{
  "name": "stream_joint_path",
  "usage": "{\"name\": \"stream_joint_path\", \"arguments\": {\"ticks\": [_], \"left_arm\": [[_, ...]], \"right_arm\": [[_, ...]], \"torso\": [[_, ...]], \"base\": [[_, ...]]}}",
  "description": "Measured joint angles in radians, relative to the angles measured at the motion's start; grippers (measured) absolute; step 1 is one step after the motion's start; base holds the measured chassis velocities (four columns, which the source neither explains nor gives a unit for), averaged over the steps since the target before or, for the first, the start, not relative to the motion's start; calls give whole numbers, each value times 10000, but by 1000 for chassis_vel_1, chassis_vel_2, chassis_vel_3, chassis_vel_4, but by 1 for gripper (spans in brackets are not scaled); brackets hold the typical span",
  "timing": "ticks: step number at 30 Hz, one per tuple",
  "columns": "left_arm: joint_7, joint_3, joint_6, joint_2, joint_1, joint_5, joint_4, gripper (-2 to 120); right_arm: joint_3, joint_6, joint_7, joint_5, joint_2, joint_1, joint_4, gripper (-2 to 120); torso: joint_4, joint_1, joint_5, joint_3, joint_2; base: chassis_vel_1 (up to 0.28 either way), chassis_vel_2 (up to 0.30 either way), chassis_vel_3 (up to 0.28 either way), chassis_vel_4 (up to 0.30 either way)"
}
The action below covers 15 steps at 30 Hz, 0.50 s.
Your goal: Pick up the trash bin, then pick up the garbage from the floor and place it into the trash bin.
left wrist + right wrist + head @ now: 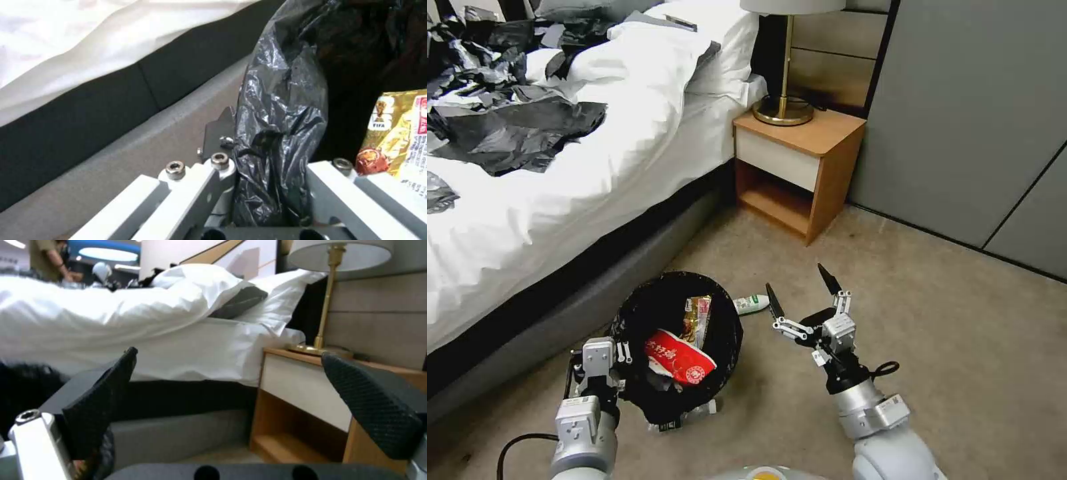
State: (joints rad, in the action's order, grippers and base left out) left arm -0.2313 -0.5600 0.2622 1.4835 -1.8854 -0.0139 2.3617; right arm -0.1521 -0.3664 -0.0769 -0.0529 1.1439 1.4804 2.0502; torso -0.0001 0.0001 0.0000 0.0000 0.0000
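Two wrappers are already lying inside the trash bin, which is being gripped at its rim by the left claw; one green-labelled bottle is remaining on the floor just beside it, with the right claw being held wide apart above.

Tan carpeted floor carries a small green-labelled bottle, lying on its side just beyond the right gripper's left fingertip, beside the bin rim. A wooden nightstand stands on the carpet farther ahead of that gripper, and the grey bed base runs alongside the left gripper.
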Motion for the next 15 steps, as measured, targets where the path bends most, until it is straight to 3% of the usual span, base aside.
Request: {"name": "stream_joint_path", "arguments": {"ticks": [9,15], "left_arm": [[1,-78,1,48,8,39,-61,3],[-6,-158,38,76,61,112,-55,3]], "right_arm": [[443,141,305,260,-539,-1533,-1774,100],[756,214,405,267,-451,-2142,-2407,100]], "torso": [[2,0,0,1,0],[2,-1,1,1,0]], "base": [[0,0,0,0],[0,0,0,0]]}}
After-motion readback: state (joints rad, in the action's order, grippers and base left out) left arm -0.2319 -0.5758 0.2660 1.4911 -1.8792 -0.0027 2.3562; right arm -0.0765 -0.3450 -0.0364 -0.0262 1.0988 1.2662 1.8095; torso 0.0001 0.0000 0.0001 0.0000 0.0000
